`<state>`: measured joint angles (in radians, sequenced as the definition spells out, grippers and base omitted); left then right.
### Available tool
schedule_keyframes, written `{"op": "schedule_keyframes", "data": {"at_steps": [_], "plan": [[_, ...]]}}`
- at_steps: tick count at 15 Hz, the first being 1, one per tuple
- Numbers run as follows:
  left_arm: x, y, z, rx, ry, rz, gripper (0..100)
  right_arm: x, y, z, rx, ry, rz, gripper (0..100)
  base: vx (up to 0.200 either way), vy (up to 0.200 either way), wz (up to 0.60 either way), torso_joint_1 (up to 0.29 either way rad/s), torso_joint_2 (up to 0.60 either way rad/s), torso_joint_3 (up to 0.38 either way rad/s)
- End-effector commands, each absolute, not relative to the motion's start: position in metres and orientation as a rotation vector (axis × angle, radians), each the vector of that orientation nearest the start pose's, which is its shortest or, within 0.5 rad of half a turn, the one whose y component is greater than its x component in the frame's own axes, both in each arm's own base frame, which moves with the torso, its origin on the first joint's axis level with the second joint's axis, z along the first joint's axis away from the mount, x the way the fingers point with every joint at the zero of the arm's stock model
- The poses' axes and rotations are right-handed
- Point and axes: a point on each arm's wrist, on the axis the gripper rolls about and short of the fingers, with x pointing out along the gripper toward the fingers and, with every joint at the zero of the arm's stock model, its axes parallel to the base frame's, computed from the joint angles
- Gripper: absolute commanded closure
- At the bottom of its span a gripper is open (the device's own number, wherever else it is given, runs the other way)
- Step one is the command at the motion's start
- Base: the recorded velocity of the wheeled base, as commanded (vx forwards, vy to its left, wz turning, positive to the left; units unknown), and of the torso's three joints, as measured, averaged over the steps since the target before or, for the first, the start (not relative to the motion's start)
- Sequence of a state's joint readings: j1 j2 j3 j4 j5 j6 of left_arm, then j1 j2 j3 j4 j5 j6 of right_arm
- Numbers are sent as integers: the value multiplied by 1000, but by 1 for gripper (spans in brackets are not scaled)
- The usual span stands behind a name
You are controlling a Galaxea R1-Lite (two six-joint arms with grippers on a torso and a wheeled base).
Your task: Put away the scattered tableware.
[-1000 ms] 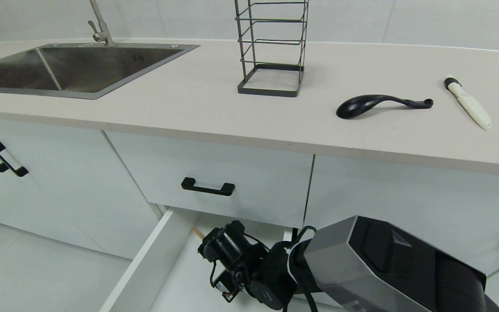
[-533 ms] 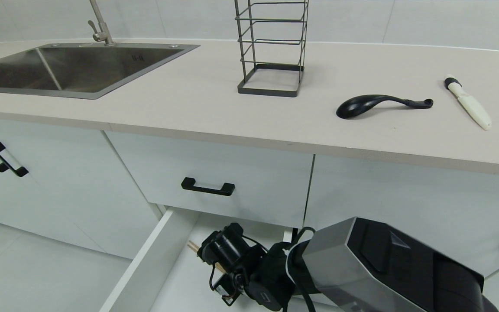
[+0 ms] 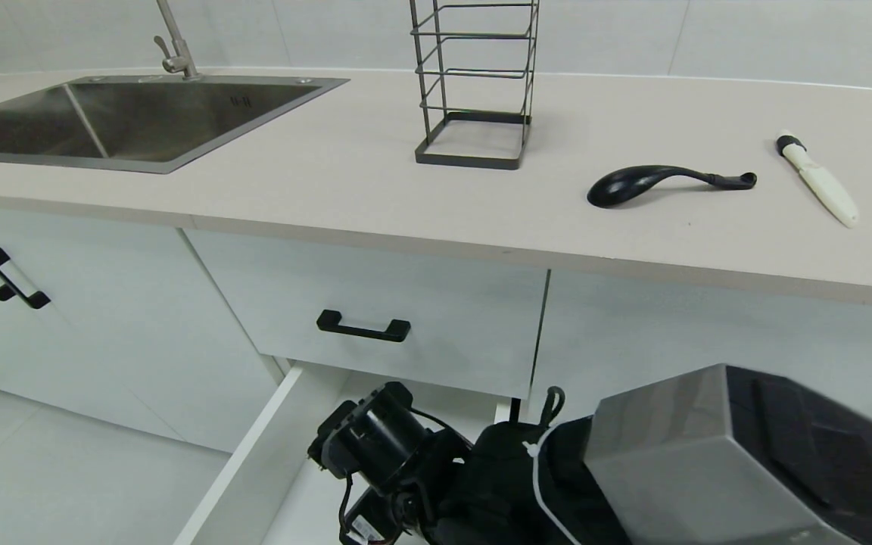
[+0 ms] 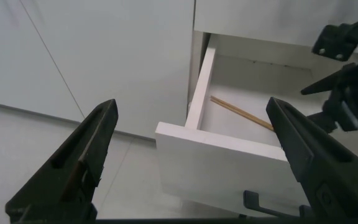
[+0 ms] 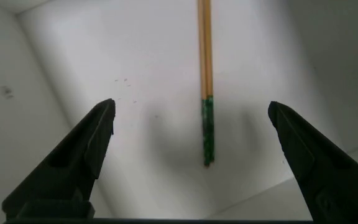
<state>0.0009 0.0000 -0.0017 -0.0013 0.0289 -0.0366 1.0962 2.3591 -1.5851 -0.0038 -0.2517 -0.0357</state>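
Right wrist view | chopsticks (image 5: 204,62) lie in drawer (image 5: 135,62) | right tool (image 5: 190,106) spread

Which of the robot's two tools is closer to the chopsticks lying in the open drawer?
Right. The right tool hangs open directly over the chopsticks inside the drawer; the left tool is outside the drawer, off beyond its front corner.

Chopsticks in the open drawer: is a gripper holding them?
No, the chopsticks lie loose on the drawer floor, touching neither open finger of the right gripper.
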Motion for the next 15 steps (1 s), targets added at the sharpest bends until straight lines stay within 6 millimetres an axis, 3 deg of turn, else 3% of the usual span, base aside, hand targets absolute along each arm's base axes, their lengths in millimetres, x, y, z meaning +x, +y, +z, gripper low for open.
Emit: {"op": "schedule_keyframes", "data": {"at_steps": [1, 5, 7, 9, 15], "plan": [[-23, 1, 76, -37, -4, 31, 0, 193, 391, 111, -507, 559, 846, 0, 0, 0, 0, 0, 0, 0], [-23, 1, 76, -37, -4, 29, 0, 173, 355, 140, -502, 518, 866, 0, 0, 0, 0, 0, 0, 0], [-23, 1, 76, -37, -4, 31, 0, 135, 312, 162, -514, 499, 912, 0, 0, 0, 0, 0, 0, 0], [-23, 1, 76, -37, -4, 31, 0, 126, 288, 175, -468, 446, 916, 0, 0, 0, 0, 0, 0, 0], [-23, 1, 76, -37, -4, 31, 0, 102, 228, 174, -465, 300, 942, 0, 0, 0, 0, 0, 0, 0]]}}
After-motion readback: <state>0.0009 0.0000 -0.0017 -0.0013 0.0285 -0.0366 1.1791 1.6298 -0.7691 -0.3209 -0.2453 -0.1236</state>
